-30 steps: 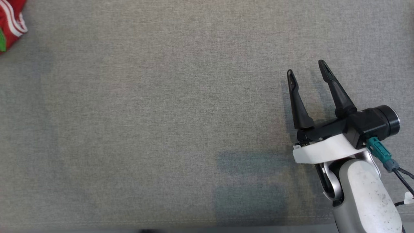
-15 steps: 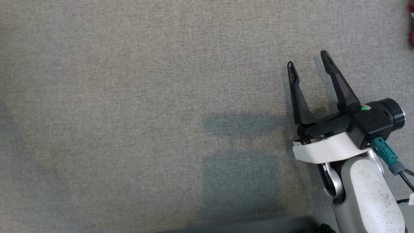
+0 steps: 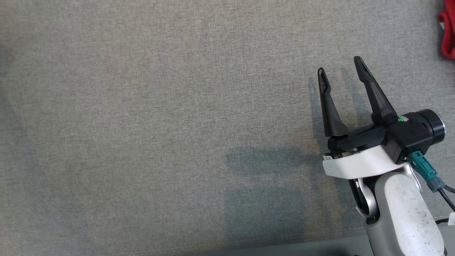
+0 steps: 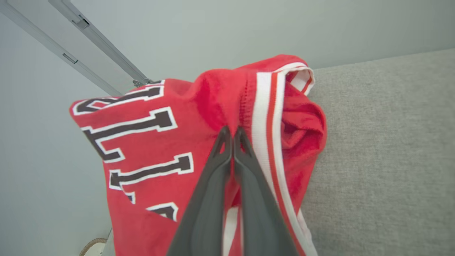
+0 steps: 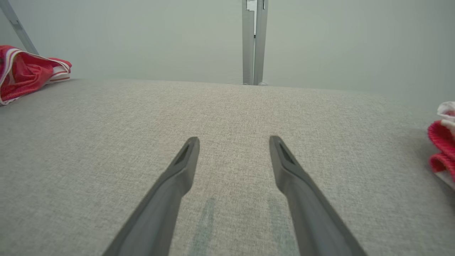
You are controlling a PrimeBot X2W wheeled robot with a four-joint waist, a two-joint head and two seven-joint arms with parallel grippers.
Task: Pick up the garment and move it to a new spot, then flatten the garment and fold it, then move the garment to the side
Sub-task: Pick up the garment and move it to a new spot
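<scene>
Red jersey fabric with black-and-white lettering: the garment (image 4: 213, 106) sits bunched at the worktop (image 3: 142, 124) edge, well left of the right pincer (image 3: 340, 65). A fold just beside the white-striped trim (image 4: 263, 117) is clamped in the left pincer (image 4: 233, 133), fingers pressed together. It was probably grabbed there so the cloth hangs from a hem when lifted. Can't tell if it's off the surface. The right pincer hovers spread wide, holding nothing, over bare grey cloth, likely parked near the drop spot for flattening. A second red cloth (image 3: 448, 35) lies well right of the right pincer; don't confuse them.
</scene>
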